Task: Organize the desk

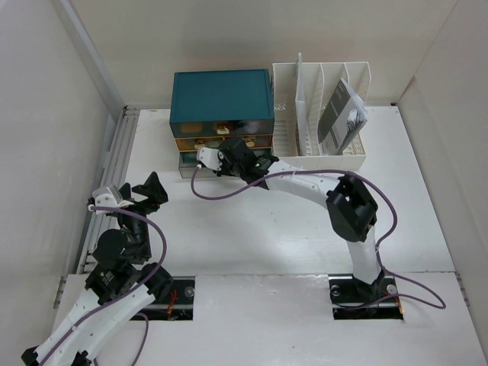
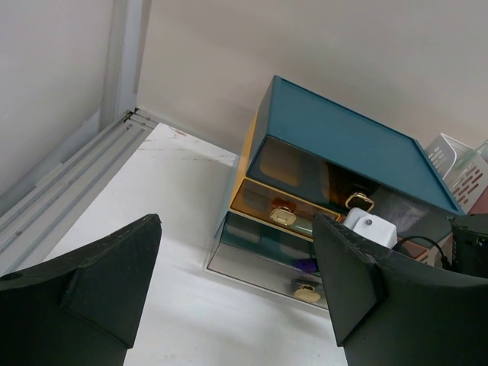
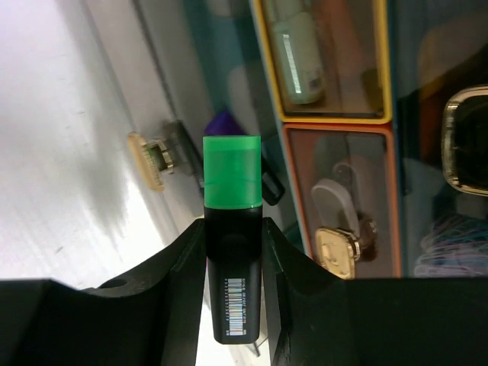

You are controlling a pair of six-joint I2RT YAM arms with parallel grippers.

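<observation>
Gripping a green-capped highlighter (image 3: 231, 171), the right pincer (image 3: 232, 229) hovers over the desk (image 1: 290, 236); left pincer (image 2: 236, 223) gapes empty.

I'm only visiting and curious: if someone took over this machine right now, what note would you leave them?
Right gripper: shut on a black highlighter with a green cap, held just in front of the teal drawer box at the back of the flat white desk.
Left gripper: open, empty, above the desk's left side.
White slotted file rack: beside the box, papers in it.
Done: highlighter in hand.
Left: stow it, probably in the lowest drawer, which looks slightly pulled out.
</observation>
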